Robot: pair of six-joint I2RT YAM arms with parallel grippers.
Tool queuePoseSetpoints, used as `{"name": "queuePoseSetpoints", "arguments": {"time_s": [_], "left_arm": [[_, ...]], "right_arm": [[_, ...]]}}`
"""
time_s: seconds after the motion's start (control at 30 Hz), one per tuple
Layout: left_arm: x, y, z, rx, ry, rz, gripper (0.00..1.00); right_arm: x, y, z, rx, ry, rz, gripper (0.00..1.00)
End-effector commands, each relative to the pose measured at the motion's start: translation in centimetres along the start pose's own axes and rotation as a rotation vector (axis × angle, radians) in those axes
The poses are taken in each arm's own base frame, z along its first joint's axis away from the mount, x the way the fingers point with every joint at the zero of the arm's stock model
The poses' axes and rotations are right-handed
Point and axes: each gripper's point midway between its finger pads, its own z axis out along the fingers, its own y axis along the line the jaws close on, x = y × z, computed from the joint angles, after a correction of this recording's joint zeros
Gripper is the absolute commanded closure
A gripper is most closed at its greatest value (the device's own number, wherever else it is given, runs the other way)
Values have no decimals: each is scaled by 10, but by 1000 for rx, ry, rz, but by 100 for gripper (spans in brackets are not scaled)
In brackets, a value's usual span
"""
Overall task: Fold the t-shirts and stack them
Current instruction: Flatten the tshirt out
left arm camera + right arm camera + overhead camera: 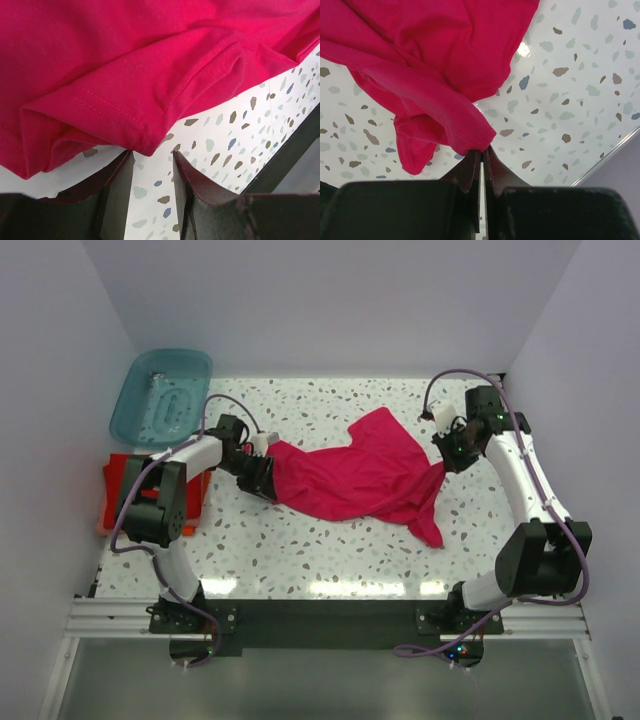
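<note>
The magenta-pink t-shirt [350, 475] lies crumpled and stretched across the middle of the speckled table. My left gripper [262, 480] is at its left end. In the left wrist view the gripper [152, 157] is open, with the shirt's hemmed fold [150, 60] just ahead of the fingertips and nothing between them. My right gripper [447, 462] is at the shirt's right end. In the right wrist view it [482, 149] is shut on a hemmed corner of the shirt [435, 50]. The folded red and orange shirts [112, 480] lie at the left edge, partly hidden by the left arm.
A translucent teal plastic tub [160, 395] stands at the back left corner. White walls close in the table on the left, back and right. The dark front rail [330, 615] carries both arm bases.
</note>
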Motion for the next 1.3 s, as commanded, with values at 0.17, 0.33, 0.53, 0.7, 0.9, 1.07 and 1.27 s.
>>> {"name": "queuePoseSetpoints", "arguments": {"time_s": [0.17, 0.33, 0.53, 0.7, 0.9, 1.07, 1.27], "left_arm": [[-9, -2, -4, -9, -48, -19, 55], [-25, -3, -6, -2, -87, -11, 54], [-37, -5, -4, 20, -107, -3, 58], [-41, -3, -1, 16, -110, -37, 67], [-52, -2, -8, -3, -131, -15, 100], [-114, -17, -74, -73, -320, 172, 100], [-193, -48, -177, -232, -602, 414, 100]], "right_arm": [[-2, 2, -10, 17, -39, -3, 100], [-1, 1, -12, 20, -38, -2, 100], [-2, 1, -11, 20, -36, -5, 100], [-3, 0, -11, 20, -36, -2, 100], [-5, -3, -13, 36, -44, -1, 100], [-38, -41, -45, 196, -185, 13, 100], [-107, -92, -111, 406, -428, 24, 100]]}}
